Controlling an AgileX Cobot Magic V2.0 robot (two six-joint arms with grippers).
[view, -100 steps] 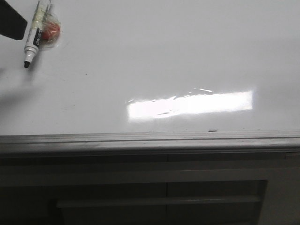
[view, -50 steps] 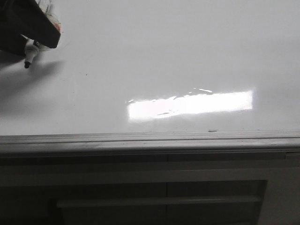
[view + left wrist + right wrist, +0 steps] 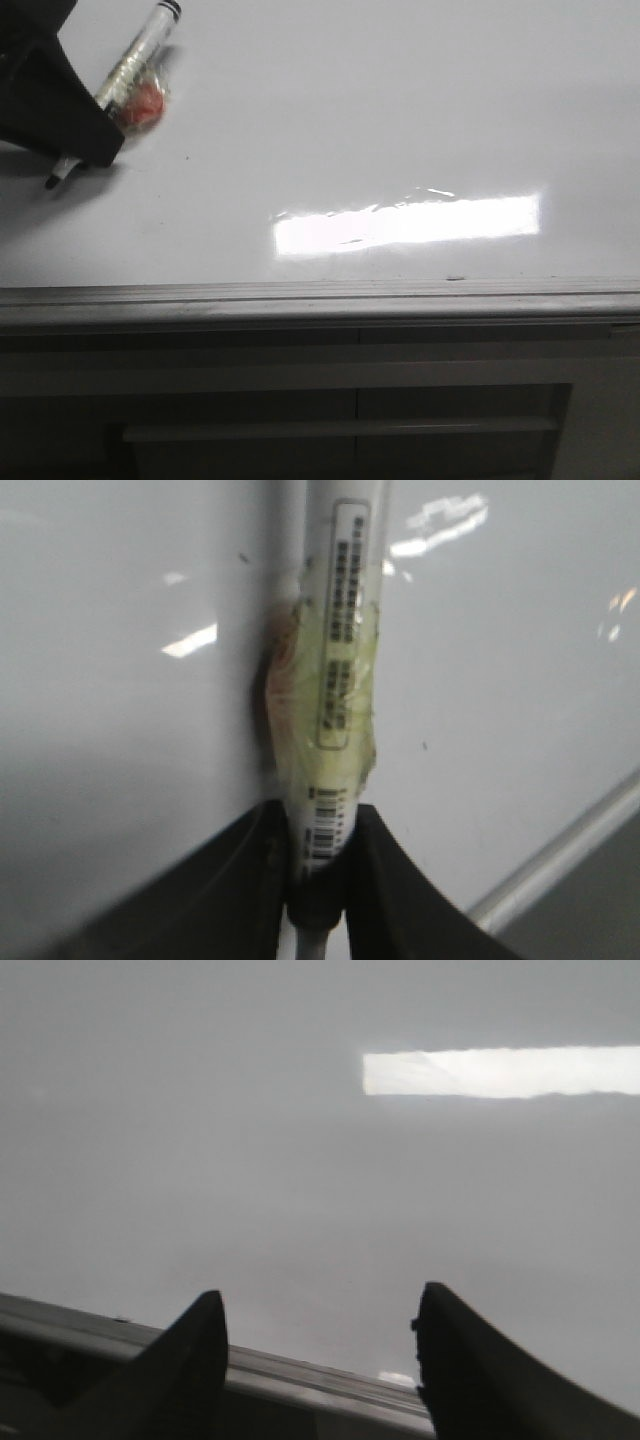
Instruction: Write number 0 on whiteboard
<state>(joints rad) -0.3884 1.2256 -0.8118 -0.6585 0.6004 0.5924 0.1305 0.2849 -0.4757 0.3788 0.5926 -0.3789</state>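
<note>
On my front camera I see the whiteboard (image 3: 350,120) filling the upper part of the picture, glossy and white, with a bright glare patch (image 3: 405,224) near its closer edge and a grey edge rail (image 3: 320,297) running across below it. Under the rail sits a dark panel with a handle bar (image 3: 340,429). At the far left the left gripper (image 3: 72,140) shows as a dark wedge, and it is clamped on a marker (image 3: 128,68) that slants up and to the right, its black cap end high and its dark tip (image 3: 52,181) poking out below the gripper, at or just above the board; I cannot tell whether it touches. A wad of yellowish tape with something red (image 3: 143,103) is wrapped on the marker's barrel. I see no drawn loop on the board in this view. On my left wrist camera the two dark fingers (image 3: 385,880) press against the marker (image 3: 335,660) from both sides, pinching its lower barrel just below the taped section (image 3: 330,730), with a printed label running along the white body and the board (image 3: 120,680) behind it. On my right wrist camera the right gripper (image 3: 318,1360) has its fingers (image 3: 190,1365) spread wide apart with nothing between them, over the board (image 3: 250,1160) close to its edge rail (image 3: 290,1375).
</note>
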